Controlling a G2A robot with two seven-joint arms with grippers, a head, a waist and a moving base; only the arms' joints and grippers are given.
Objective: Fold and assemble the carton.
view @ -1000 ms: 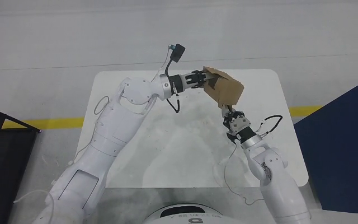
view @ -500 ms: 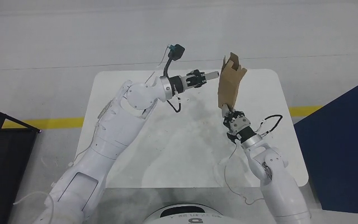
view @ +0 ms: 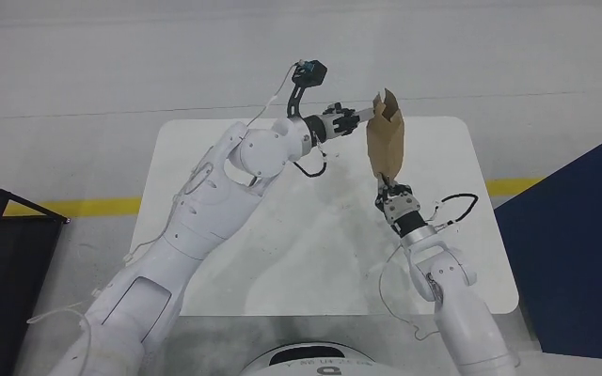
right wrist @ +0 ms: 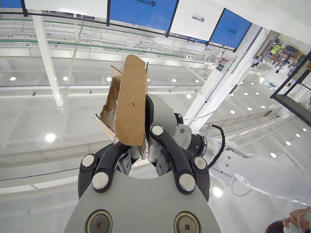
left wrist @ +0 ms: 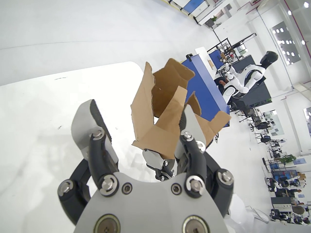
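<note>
Right gripper [view: 389, 192] clenched on the bottom edge of the carton [view: 385, 141], holding it upright in the air over the far right of the table [view: 282, 244]. Left gripper [view: 365, 114] spread wide at the carton's top flaps, one finger against the cardboard.

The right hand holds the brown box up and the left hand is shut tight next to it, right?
No: the left gripper is wide open beside the carton; the left wrist view shows it. The right gripper does hold the carton up.

Right claw [view: 384, 186] points level toward the far side of the table, clamped; left claw [view: 365, 115] gapes open.
</note>
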